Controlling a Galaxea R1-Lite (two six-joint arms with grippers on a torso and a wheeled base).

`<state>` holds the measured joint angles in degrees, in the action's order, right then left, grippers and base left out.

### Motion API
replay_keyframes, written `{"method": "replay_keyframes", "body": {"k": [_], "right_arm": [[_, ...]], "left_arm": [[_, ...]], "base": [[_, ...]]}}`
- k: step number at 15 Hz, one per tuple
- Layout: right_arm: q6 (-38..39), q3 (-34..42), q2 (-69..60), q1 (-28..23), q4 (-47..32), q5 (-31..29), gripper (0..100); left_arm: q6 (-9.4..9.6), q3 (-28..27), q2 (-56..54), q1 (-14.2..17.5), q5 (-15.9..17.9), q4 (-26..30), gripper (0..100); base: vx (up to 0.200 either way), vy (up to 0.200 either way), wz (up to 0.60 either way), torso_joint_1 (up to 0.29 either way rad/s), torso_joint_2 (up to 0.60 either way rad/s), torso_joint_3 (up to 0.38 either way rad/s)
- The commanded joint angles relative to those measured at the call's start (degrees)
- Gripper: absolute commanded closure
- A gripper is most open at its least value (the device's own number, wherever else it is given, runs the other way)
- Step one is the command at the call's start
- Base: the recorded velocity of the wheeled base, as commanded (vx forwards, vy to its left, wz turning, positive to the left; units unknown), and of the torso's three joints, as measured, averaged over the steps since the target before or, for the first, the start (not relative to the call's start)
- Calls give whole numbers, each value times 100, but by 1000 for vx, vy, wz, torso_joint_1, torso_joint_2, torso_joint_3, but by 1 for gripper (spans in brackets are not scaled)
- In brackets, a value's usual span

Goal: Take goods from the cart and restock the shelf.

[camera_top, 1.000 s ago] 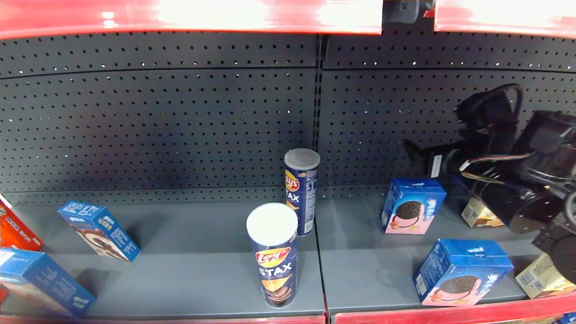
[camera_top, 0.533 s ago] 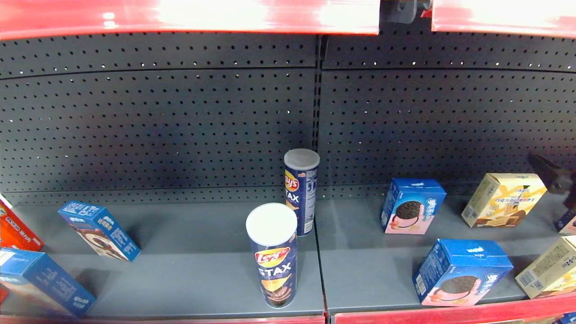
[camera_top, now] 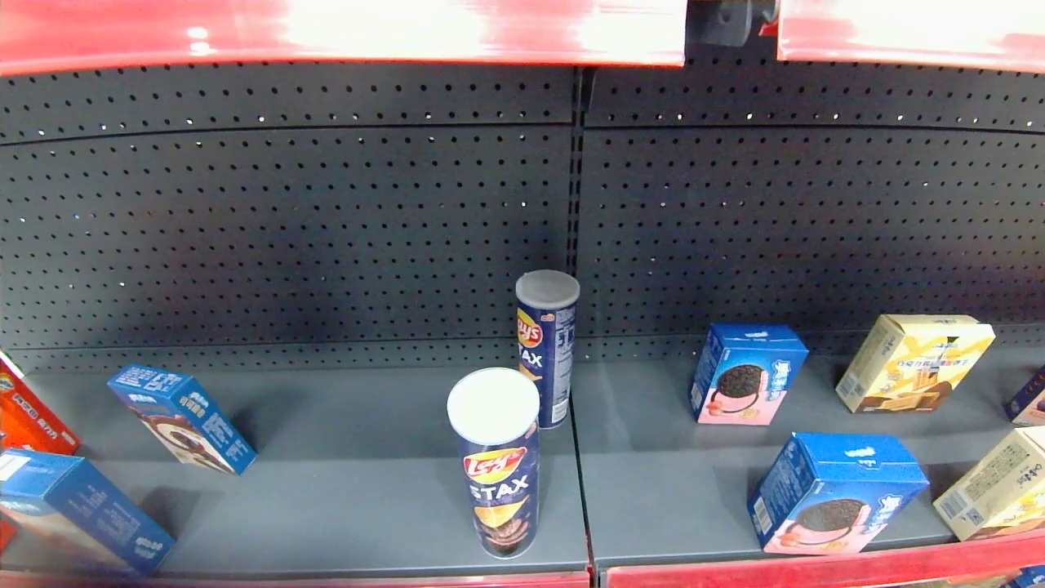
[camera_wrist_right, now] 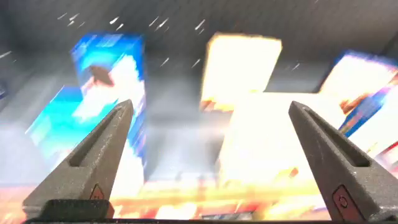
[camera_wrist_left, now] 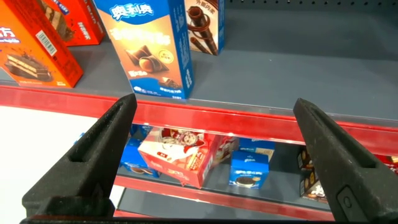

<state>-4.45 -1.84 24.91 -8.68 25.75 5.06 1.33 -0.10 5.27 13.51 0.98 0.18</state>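
Observation:
The grey shelf (camera_top: 343, 457) holds two upright chip cans, one at the front (camera_top: 496, 461) and one behind it (camera_top: 546, 347). To their right stand two blue cookie boxes (camera_top: 747, 373) (camera_top: 837, 494) and two cream boxes (camera_top: 913, 362) (camera_top: 992, 496). My right gripper (camera_wrist_right: 211, 106) is open and empty, facing a blue box (camera_wrist_right: 109, 81) and a cream box (camera_wrist_right: 239, 68) through motion blur. My left gripper (camera_wrist_left: 214, 102) is open and empty in front of a red shelf edge (camera_wrist_left: 249, 118), with a blue and tan box (camera_wrist_left: 152, 46) just behind that edge.
At the shelf's left stand two blue boxes (camera_top: 181, 418) (camera_top: 82, 510) and an orange one (camera_top: 28, 416). A red-edged shelf (camera_top: 343, 28) hangs overhead. Orange boxes (camera_wrist_left: 37, 50) sit beside the left gripper, and more goods (camera_wrist_left: 186, 158) lie on the level below.
My right arm has pulled back to the right and out of the head view. The back cream box it was covering now stands uncovered on the shelf.

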Motion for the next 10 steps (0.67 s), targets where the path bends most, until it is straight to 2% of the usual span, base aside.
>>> {"method": "replay_keyframes", "body": {"k": [1, 2, 4, 7, 8, 10], "right_arm": [[129, 166, -1322, -283, -878, 188, 0], [120, 166, -1559, -231, -1283, 92, 0], [120, 175, -1981, 191, -2126, -348, 0], [181, 175, -2192, 754, -2179, -822, 0], [155, 166, -2491, 921, -2214, -717, 0], [120, 166, -2491, 921, -2214, -673, 0]], "left_arm": [[-1, 1, 1, -6, -1, -1, 0], [-1, 1, 9, 3, -1, -1, 0], [-1, 1, 9, 3, -1, -1, 0], [-1, 1, 1, 3, -1, -1, 0], [-1, 1, 1, 3, -1, -1, 0], [-10, 1, 1, 3, -1, -1, 0]], "base": [[0, 0, 0, 0, 0, 0], [0, 0, 0, 0, 0, 0], [0, 0, 0, 0, 0, 0], [0, 0, 0, 0, 0, 0], [0, 0, 0, 0, 0, 0], [0, 0, 0, 0, 0, 0]]}}
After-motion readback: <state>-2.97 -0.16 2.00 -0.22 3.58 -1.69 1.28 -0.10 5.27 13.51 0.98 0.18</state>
